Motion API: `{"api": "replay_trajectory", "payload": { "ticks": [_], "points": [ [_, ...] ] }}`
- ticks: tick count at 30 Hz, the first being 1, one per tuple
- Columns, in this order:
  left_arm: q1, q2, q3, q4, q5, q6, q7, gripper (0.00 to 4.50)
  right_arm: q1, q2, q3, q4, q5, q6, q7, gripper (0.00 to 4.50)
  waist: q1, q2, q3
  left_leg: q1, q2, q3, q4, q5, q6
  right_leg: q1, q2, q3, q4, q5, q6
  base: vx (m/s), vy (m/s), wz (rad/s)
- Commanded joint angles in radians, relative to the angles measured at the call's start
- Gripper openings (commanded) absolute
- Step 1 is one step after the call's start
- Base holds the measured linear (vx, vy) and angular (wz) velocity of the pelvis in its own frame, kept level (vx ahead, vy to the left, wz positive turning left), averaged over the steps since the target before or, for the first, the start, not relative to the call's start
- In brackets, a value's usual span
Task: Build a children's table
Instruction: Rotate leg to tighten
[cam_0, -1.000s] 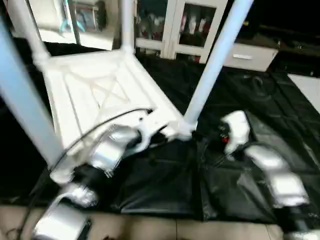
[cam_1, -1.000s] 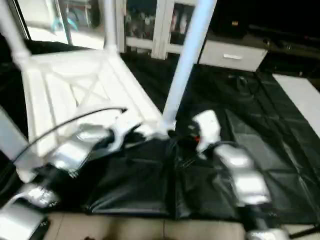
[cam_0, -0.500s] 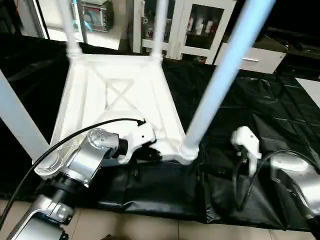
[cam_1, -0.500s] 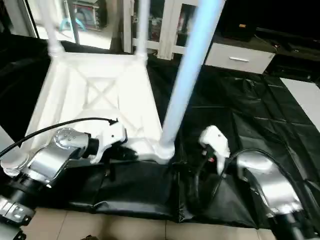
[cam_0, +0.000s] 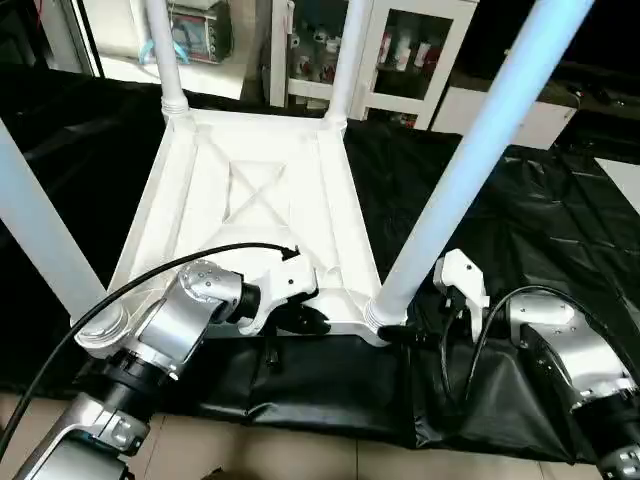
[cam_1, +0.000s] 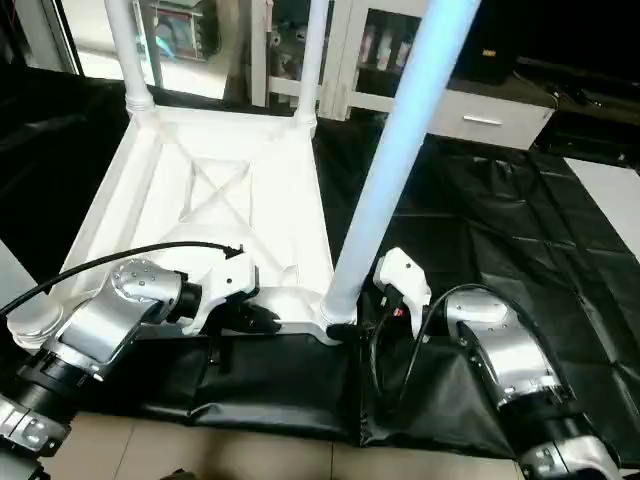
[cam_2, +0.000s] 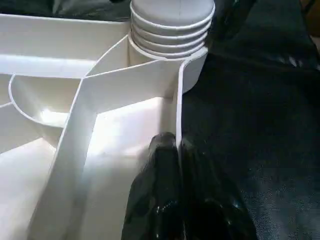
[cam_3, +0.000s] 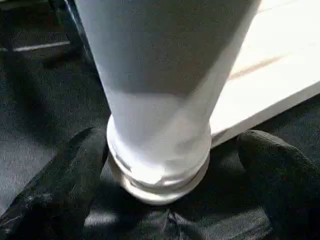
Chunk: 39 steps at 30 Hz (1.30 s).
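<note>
Tabletop (cam_0: 262, 195) is lying upside down on the black sheet (cam_0: 560, 220), ribbed underside up, so that the corner sockets are facing up to take the legs. All four legs are standing in their sockets: two far ones at about eleven and twelve o'clock in the head view, one near leg (cam_0: 478, 150) rising toward one o'clock, another near leg (cam_0: 35, 240) at nine o'clock.

Left gripper (cam_2: 177, 150) is pinching the thin rim wall of the top between its closed fingers, just beside the near socket (cam_2: 170, 27); judging by the grip, it is bracing the top against sliding or tipping while the other arm is working on the leg.

Right gripper (cam_3: 160, 175) is standing wide open, one finger (cam_3: 65, 170) on each side of that leg's base, gripping nothing. One pad is sitting very close to the collar; whether it is touching cannot be told. Such a straddle suggests it is either lining up to squeeze and seat the leg or letting go of it.
</note>
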Motion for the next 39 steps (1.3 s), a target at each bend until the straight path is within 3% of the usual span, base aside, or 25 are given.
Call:
{"api": "replay_trajectory", "payload": {
  "ticks": [1, 13, 21, 26, 29, 30, 31, 33, 35, 37, 38, 39],
  "points": [
    [0.015, -0.024, -0.025, -0.016, -0.031, -0.004, -0.013, 0.00, -0.018, -0.001, 0.008, 0.018, -0.011, -0.018, 0.008, 4.07, -0.005, -0.009, -0.055, 0.011, 0.048, -0.018, -0.066, -0.125, 0.063, 0.041, -0.067, 0.041, -0.064, -0.190, -0.224, 0.000, 0.000, 0.00],
    [0.018, -0.020, -0.029, -0.013, -0.026, 0.001, -0.013, 0.00, -0.040, 0.038, -0.007, 0.086, 0.004, -0.067, 0.038, 2.90, -0.004, -0.008, -0.057, 0.011, 0.049, -0.018, -0.065, -0.121, 0.067, 0.042, -0.067, 0.040, -0.060, -0.179, -0.231, 0.000, 0.000, 0.00],
    [0.017, -0.016, -0.033, -0.009, -0.025, 0.007, -0.020, 0.00, -0.027, 0.055, -0.016, 0.096, 0.019, -0.069, 0.048, 2.72, -0.006, -0.008, -0.058, 0.011, 0.048, -0.018, -0.064, -0.116, 0.069, 0.043, -0.067, 0.041, -0.058, -0.161, -0.237, 0.000, 0.000, 0.00],
    [0.012, -0.036, -0.026, 0.003, -0.019, 0.026, 0.012, 0.00, -0.022, 0.100, -0.052, 0.110, 0.028, -0.022, -0.049, 2.72, -0.012, -0.007, -0.055, 0.010, 0.048, -0.020, -0.067, -0.139, 0.056, 0.041, -0.066, 0.040, -0.063, -0.199, -0.231, 0.000, 0.000, 0.00],
    [-0.012, -0.100, 0.003, 0.052, -0.005, 0.047, 0.119, 0.00, -0.025, 0.178, -0.113, 0.128, 0.054, 0.044, -0.215, 2.72, -0.021, -0.009, -0.051, 0.008, 0.046, -0.024, -0.073, -0.199, 0.023, 0.040, -0.068, 0.038, -0.074, -0.300, -0.202, 0.000, 0.000, 0.00],
    [-0.034, -0.141, 0.022, 0.091, 0.006, 0.055, 0.193, 0.00, -0.027, 0.225, -0.148, 0.128, 0.076, 0.074, -0.301, 2.72, -0.027, -0.007, -0.051, 0.009, 0.047, -0.028, -0.076, -0.229, 0.006, 0.039, -0.069, 0.038, -0.079, -0.350, -0.184, 0.000, 0.000, 0.00],
    [-0.034, -0.141, 0.022, 0.091, 0.006, 0.055, 0.193, 0.00, -0.027, 0.225, -0.148, 0.128, 0.076, 0.074, -0.301, 2.72, -0.030, -0.007, -0.051, 0.015, 0.047, -0.029, -0.076, -0.250, -0.008, 0.033, -0.069, 0.038, -0.085, -0.379, -0.170, 0.000, 0.000, 0.00],
    [-0.074, -0.204, 0.048, 0.157, 0.025, 0.069, 0.308, 0.00, -0.029, 0.310, -0.208, 0.122, 0.125, 0.109, -0.428, 2.71, -0.034, -0.007, -0.051, 0.012, 0.045, -0.030, -0.076, -0.257, -0.009, 0.033, -0.070, 0.039, -0.088, -0.397, -0.158, 0.000, 0.000, 0.00],
    [-0.097, -0.234, 0.058, 0.194, 0.035, 0.077, 0.363, 0.00, -0.034, 0.346, -0.215, 0.128, 0.120, 0.100, -0.481, 2.70, -0.033, -0.003, -0.055, 0.012, 0.043, -0.030, -0.074, -0.245, -0.008, 0.034, -0.071, 0.039, -0.088, -0.389, -0.151, 0.000, 0.000, 0.00],
    [-0.136, -0.277, 0.072, 0.253, 0.057, 0.085, 0.460, 0.00, -0.041, 0.390, -0.184, 0.141, 0.055, 0.043, -0.553, 2.70, -0.036, -0.003, -0.054, 0.014, 0.043, -0.026, -0.074, -0.231, -0.010, 0.027, -0.067, 0.039, -0.088, -0.349, -0.155, 0.000, 0.000, 0.00],
    [-0.153, -0.297, 0.076, 0.279, 0.069, 0.090, 0.508, 0.00, -0.050, 0.408, -0.163, 0.158, 0.000, 0.030, -0.615, 2.70, -0.034, 0.000, -0.057, 0.010, 0.043, -0.029, -0.075, -0.221, -0.008, 0.036, -0.069, 0.038, -0.084, -0.325, -0.163, 0.000, 0.000, 0.00],
    [-0.164, -0.311, 0.081, 0.298, 0.080, 0.090, 0.547, 0.00, -0.058, 0.423, -0.154, 0.178, -0.046, 0.025, -0.690, 2.70, -0.036, -0.002, -0.058, 0.009, 0.042, -0.026, -0.073, -0.195, -0.008, 0.034, -0.066, 0.039, -0.080, -0.280, -0.169, 0.000, 0.000, 0.00]
  ]
}}
